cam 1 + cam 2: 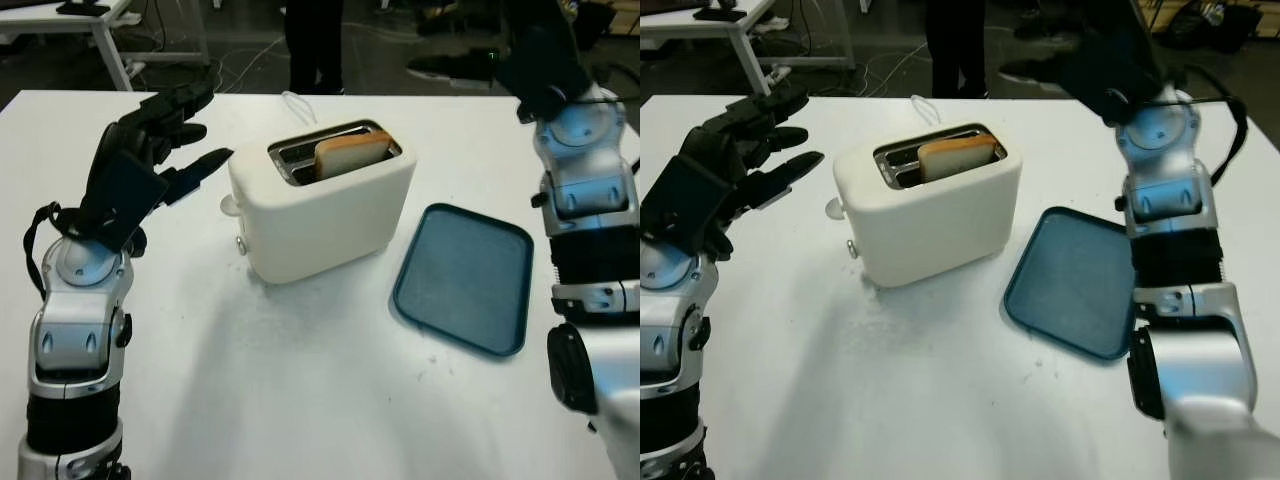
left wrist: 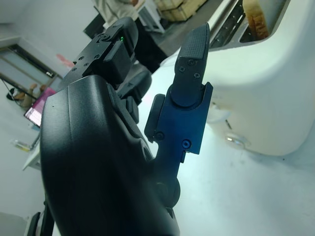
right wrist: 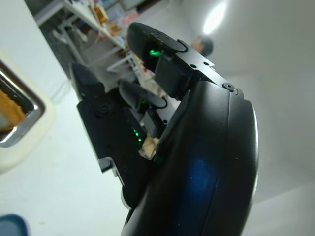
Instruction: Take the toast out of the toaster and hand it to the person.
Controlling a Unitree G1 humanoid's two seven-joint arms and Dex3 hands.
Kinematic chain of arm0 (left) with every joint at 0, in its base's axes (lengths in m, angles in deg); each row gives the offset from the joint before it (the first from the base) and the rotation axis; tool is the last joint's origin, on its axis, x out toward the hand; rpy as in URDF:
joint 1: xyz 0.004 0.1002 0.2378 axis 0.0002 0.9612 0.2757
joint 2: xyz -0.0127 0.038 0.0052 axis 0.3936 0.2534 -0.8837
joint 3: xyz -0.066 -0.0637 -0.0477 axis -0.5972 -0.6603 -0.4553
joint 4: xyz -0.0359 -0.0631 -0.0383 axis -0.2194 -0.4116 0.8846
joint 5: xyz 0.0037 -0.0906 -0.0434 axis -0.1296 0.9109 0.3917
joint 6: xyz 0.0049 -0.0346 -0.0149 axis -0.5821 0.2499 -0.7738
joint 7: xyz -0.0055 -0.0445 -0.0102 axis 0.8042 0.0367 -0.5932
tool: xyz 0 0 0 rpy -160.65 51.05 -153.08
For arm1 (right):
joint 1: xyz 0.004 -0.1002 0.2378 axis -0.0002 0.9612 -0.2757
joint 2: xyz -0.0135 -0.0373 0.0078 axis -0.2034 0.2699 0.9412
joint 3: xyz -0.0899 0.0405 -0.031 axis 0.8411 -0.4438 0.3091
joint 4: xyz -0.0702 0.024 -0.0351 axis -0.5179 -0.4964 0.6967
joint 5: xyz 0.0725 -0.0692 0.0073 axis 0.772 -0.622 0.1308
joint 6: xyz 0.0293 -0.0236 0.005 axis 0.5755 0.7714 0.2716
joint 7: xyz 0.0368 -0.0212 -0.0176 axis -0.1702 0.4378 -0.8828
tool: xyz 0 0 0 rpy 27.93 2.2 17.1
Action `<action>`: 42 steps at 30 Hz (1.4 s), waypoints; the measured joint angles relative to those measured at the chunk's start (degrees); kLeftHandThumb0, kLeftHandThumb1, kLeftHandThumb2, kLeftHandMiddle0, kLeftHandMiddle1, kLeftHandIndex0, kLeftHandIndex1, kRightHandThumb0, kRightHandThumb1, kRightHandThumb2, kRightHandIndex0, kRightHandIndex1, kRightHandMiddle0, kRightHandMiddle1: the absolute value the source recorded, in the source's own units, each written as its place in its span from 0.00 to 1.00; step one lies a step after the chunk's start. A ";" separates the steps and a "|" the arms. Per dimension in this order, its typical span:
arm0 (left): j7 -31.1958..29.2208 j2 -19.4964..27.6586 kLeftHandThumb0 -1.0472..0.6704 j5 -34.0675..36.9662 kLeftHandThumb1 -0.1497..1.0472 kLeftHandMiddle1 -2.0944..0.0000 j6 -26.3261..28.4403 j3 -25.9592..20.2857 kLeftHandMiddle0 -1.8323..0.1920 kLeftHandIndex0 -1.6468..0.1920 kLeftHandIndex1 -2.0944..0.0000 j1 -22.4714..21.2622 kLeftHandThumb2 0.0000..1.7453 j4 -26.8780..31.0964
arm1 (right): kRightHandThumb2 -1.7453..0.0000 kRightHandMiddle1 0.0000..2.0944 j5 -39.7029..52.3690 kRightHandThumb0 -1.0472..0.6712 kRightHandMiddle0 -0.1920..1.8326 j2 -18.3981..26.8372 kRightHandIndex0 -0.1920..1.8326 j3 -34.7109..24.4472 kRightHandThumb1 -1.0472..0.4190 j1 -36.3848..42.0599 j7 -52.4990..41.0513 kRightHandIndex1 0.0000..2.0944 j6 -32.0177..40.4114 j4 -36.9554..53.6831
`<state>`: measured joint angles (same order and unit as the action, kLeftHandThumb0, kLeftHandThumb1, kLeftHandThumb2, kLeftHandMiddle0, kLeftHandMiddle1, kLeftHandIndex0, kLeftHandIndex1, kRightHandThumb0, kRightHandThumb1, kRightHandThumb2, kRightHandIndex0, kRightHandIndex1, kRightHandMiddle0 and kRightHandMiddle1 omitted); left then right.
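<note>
where the white table (image 1: 300, 400) ends, dark floor (image 1: 250, 40) with cables begins.

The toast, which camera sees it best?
The left eye view: the toast stands up in the nearer slot of the white toaster, its whole top edge showing. The right eye view shows it almost as well. The left wrist view catches a brown corner, and the right wrist view a small yellow piece in the slot.
</note>
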<state>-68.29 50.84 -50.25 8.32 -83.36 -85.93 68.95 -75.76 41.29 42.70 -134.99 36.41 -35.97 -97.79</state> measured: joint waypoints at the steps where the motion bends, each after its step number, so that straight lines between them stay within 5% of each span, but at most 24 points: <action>1: 0.00 0.00 0.32 0.01 0.89 0.60 0.00 -0.01 0.84 0.62 0.99 0.01 0.03 0.00 | 0.99 0.08 -0.50 0.33 0.58 0.05 0.53 0.77 0.30 -0.60 -0.43 0.29 -0.16 -0.38; 7: -0.01 0.00 0.32 0.02 0.89 0.61 0.01 -0.04 0.84 0.62 0.99 0.02 0.03 0.01 | 1.00 0.06 -4.24 0.28 0.58 0.32 0.45 6.30 0.27 -2.39 -5.99 0.40 -1.06 -2.47; 17: -0.01 0.00 0.34 0.03 0.89 0.61 0.36 -0.22 0.83 0.62 1.00 0.15 0.03 0.16 | 1.00 0.02 -11.17 0.36 0.55 1.15 0.43 13.39 0.26 -3.50 -13.24 0.32 -1.81 -2.51; 42: 0.04 -0.13 0.33 0.00 0.89 0.62 0.45 -0.29 0.82 0.62 0.99 1.16 0.02 0.71 | 1.00 0.00 -16.07 0.38 0.54 -0.64 0.45 18.91 0.26 -5.94 -13.86 0.36 -7.73 -10.87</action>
<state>-68.25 50.71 -50.25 8.77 -83.65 -84.77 69.66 -91.83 40.65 61.61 -140.92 22.56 -43.70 -108.66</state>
